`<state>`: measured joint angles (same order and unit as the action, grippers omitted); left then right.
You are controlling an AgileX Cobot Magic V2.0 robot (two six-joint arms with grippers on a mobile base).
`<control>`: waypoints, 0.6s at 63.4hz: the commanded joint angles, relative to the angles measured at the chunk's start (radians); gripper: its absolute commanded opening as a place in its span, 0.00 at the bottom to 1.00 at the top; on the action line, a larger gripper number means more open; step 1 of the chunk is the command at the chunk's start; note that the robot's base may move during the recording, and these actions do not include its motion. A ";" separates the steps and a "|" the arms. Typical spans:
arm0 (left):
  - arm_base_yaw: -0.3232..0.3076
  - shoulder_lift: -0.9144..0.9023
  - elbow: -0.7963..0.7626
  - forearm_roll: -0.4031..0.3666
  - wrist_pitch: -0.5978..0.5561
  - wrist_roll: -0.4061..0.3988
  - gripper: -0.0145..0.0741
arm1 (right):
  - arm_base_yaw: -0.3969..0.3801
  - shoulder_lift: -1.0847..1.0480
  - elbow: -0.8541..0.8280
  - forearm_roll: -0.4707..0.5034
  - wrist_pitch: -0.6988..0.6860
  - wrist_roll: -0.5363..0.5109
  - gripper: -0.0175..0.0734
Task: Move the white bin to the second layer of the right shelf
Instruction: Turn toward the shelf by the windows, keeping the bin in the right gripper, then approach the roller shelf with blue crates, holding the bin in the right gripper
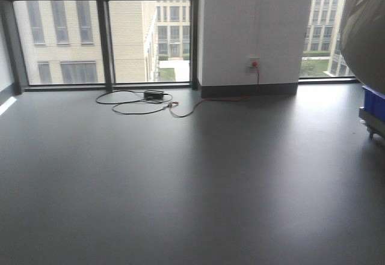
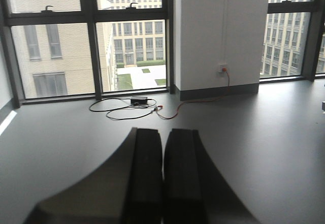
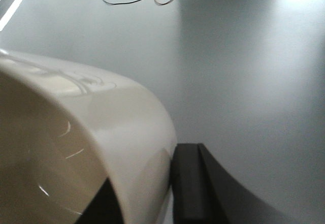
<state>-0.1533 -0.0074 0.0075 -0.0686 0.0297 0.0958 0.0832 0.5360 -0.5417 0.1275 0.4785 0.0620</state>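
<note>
right gripper (image 3: 147, 193) clamped on white bin (image 3: 101, 132) wall for carrying | left gripper (image 2: 162, 173) clenched empty, tucked clear | shelf partly seen

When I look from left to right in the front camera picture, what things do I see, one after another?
Left window pane → black box on the floor → wall socket → white bin at the right edge.
</note>
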 commanded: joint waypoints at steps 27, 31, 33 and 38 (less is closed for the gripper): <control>-0.003 -0.015 0.033 -0.003 -0.091 -0.007 0.26 | -0.007 0.001 -0.032 0.008 -0.097 -0.008 0.25; -0.003 -0.015 0.033 -0.003 -0.091 -0.007 0.26 | -0.007 0.001 -0.032 0.008 -0.096 -0.008 0.25; -0.003 -0.015 0.033 -0.003 -0.091 -0.007 0.26 | -0.007 0.001 -0.032 0.008 -0.095 -0.008 0.25; -0.003 -0.015 0.033 -0.003 -0.091 -0.007 0.26 | -0.007 0.001 -0.032 0.008 -0.095 -0.008 0.25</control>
<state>-0.1533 -0.0074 0.0075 -0.0686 0.0297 0.0958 0.0832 0.5360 -0.5417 0.1275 0.4785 0.0620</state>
